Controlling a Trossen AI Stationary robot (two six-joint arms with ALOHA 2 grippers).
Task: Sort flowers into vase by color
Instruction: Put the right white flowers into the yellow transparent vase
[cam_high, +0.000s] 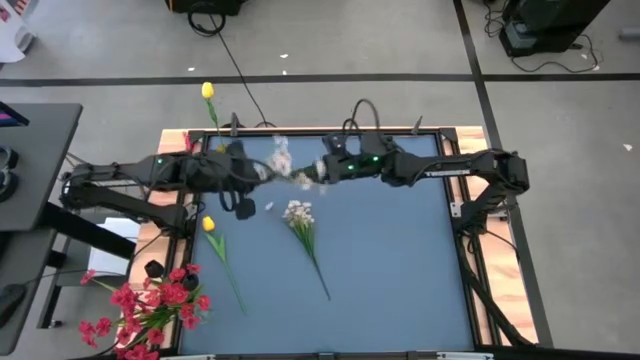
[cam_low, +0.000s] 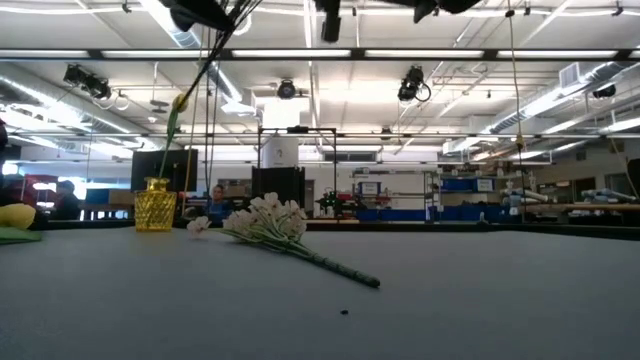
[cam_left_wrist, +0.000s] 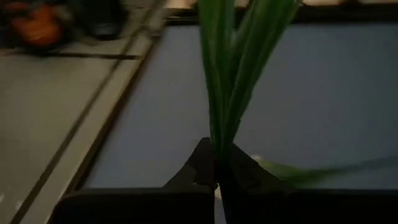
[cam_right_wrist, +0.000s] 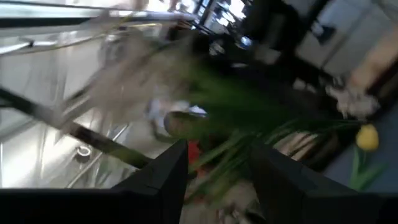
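Two grippers aloft, left gripper (cam_left_wrist: 217, 180) clamping green stem (cam_left_wrist: 227, 81), no legible writing

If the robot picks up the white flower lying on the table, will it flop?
Probably a little. The white flower has a long thin stem, so its ends may droop if held mid-stem. It looks light, with small blossoms and slim leaves. It likely won't roll, since its bushy head rests on the table.
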